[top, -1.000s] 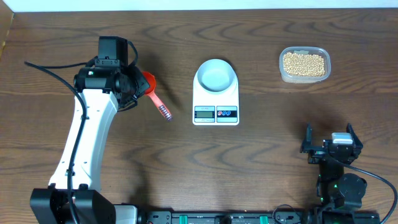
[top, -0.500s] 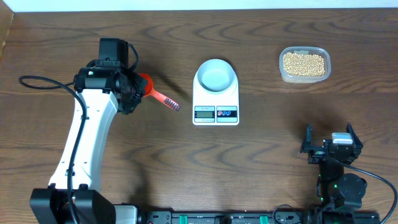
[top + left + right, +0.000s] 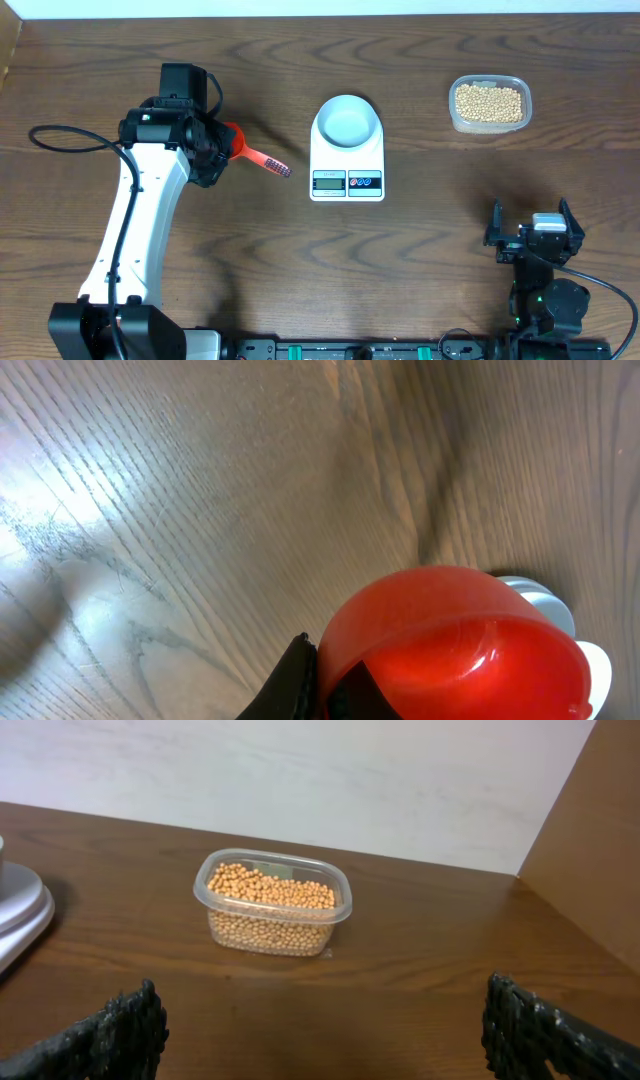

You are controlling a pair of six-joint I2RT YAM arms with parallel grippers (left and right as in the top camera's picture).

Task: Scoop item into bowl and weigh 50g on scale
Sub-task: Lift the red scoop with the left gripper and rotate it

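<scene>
While the left gripper (image 3: 222, 146) clamps a red scoop (image 3: 252, 153) at 9 o'clock from the scale (image 3: 347, 168), the right gripper (image 3: 531, 209) gapes wide, empty, at 4 o'clock.

Pale bowl (image 3: 347, 121) atop white scale (image 3: 347, 161)

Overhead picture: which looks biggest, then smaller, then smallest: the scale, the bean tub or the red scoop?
1. scale
2. bean tub, somewhat smaller
3. red scoop, smallest showing, though the left gripper hides part of it
</scene>
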